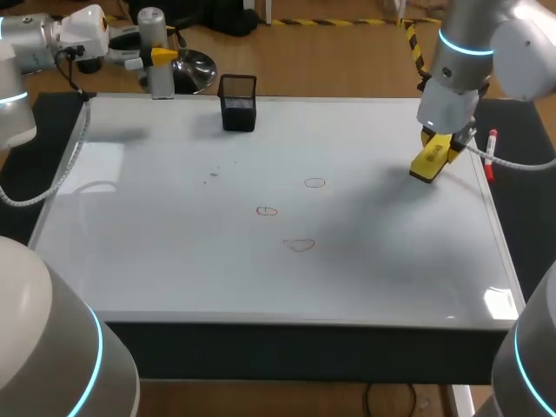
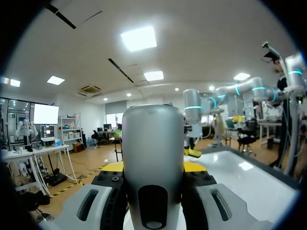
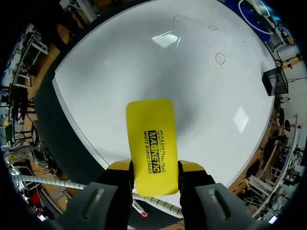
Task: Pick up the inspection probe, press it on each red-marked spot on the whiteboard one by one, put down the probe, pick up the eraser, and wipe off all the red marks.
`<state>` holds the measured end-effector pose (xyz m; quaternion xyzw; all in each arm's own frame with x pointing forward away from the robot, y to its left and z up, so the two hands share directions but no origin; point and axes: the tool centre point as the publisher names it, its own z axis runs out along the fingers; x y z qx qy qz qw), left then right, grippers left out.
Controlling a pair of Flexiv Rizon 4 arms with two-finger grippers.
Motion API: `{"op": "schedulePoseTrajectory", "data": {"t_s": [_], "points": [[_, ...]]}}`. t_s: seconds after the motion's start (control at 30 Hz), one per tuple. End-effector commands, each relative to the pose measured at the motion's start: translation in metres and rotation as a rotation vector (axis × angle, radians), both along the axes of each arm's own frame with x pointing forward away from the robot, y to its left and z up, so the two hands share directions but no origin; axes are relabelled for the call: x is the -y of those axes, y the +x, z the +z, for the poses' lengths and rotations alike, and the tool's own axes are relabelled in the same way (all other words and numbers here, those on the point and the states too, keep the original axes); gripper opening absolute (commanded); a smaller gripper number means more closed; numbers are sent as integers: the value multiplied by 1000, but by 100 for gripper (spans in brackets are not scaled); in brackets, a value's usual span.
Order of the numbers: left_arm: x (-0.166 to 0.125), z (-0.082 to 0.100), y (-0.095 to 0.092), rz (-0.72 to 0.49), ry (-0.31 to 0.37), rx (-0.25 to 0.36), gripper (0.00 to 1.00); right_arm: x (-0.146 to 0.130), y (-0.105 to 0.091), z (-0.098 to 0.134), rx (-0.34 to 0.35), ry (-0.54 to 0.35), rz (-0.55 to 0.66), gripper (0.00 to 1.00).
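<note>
- Whiteboard (image 1: 174, 261) fills pretty much the whole table, lying flat.
- Left arm comes in at the far left corner. The left gripper (image 1: 156, 57) is clamped on the inspection probe (image 1: 155, 35), a fat grey cylinder standing upright just past the board's far left edge.
- Right arm is over the far right part of the board. The right gripper (image 3: 153, 172) is pinching the yellow eraser (image 3: 151, 143) from both sides – it's tilted and close to the surface, can't tell if it's touching.
- Black mesh pen holder (image 1: 238, 102) sits at the far edge, left of centre.
- Three red marks (image 1: 267, 210) sit mid-board, well left of the eraser.
- A red marker (image 1: 492, 155) lies just off the right edge.
</note>
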<state>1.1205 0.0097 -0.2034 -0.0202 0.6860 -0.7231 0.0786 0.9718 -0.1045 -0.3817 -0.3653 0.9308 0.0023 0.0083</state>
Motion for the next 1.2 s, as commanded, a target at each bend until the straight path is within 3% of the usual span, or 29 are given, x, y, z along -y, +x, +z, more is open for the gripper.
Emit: {"op": "schedulePoseTrajectory", "data": {"t_s": [0.03,0.43,0.53,0.93,1.2], "points": [[0,2,-1,2,1,1,0,0,0,1,-1,-4,1,0],[0,2,-1,2,1,1,0,0,0,1,-1,-4,1,0],[10,14,-5,-7,9,25,0,0,0,1,-1,-4,1,0],[81,34,-69,-131,-23,48,0,0,0,1,-1,-4,1,0],[123,33,-115,-153,-39,30,0,0,0,1,-1,-4,1,0]]}}
